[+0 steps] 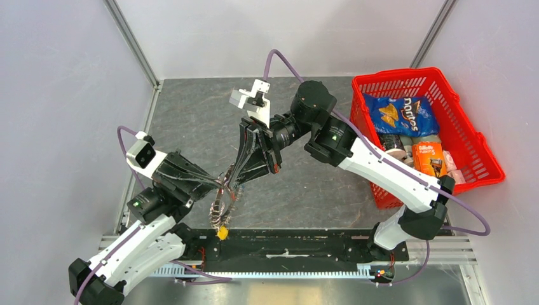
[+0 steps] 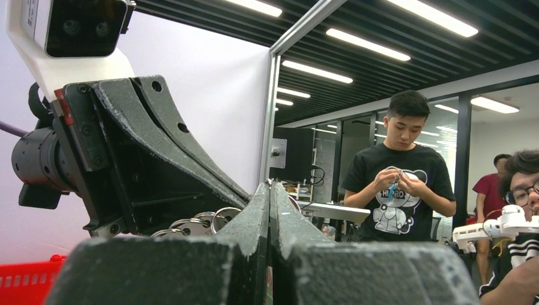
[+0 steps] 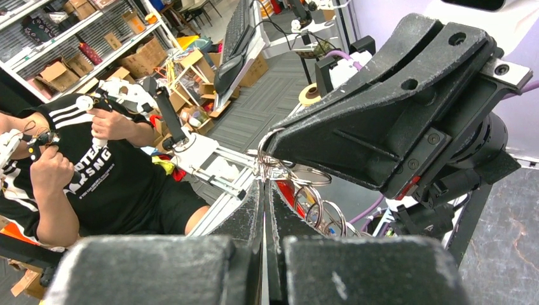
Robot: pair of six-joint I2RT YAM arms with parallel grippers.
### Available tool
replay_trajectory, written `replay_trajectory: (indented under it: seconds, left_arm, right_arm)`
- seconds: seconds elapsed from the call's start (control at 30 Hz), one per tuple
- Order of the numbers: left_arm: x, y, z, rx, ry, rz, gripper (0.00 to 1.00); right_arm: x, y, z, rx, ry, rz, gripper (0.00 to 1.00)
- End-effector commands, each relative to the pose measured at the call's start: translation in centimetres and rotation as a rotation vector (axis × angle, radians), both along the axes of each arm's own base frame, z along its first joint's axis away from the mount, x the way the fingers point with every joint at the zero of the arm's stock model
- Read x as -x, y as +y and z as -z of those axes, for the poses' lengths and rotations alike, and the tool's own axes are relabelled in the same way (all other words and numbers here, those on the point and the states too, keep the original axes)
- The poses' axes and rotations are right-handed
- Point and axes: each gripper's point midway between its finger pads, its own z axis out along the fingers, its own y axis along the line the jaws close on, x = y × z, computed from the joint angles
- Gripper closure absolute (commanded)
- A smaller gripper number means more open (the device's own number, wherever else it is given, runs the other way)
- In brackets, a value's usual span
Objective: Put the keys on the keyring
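In the top view my left gripper (image 1: 219, 185) and right gripper (image 1: 236, 181) meet tip to tip above the grey table. Both are shut on a bunch of linked silver split rings (image 1: 222, 206), which hangs below them and ends in a yellow tag (image 1: 222, 233). In the left wrist view the left fingers (image 2: 254, 210) are pressed together, with the rings (image 2: 197, 222) beside them. In the right wrist view the right fingers (image 3: 251, 210) are shut at a knot of rings (image 3: 270, 168), beside a red tag (image 3: 293, 196). No single key can be made out. The large jagged keyring hangs at the gripper tips.
A red basket (image 1: 489, 162) at the right holds a Doritos bag (image 1: 402, 114) and an orange Gillette pack (image 1: 428, 157). A black rail (image 1: 286, 244) runs along the near edge. People show behind the cell in both wrist views.
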Motion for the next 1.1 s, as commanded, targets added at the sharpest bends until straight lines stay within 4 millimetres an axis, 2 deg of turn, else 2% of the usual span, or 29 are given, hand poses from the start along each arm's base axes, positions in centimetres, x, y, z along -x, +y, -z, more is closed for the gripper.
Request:
replay_trajectory:
  seconds: [0.0,0.17,0.37,0.53,1.07]
  left_arm:
    - [2.1,1.5,-1.7,0.071,-0.088,0.003,0.98]
    - [2.2,1.6,-1.7,0.072,-0.091,0.005,0.98]
    - [2.3,1.6,-1.8,0.07,-0.093,0.006,0.98]
    - [2.1,1.5,-1.5,0.068,-0.088,0.001,0.98]
    - [0.9,1.2,-1.3,0.073,-0.056,-0.036,0.98]
  right_arm:
    - [0.2,-0.6,-0.5,-0.028,-0.028,0.038,1.0]
    - [-0.1,-0.3,0.0,-0.007,-0.017,0.058,1.0]
    - [-0.4,0.2,-0.3,-0.011,-0.008,0.061,1.0]
    - [-0.1,0.0,-1.0,-0.03,-0.005,0.039,1.0]
    - [0.7,-0.2,-1.0,-0.031,-0.008,0.007,1.0]
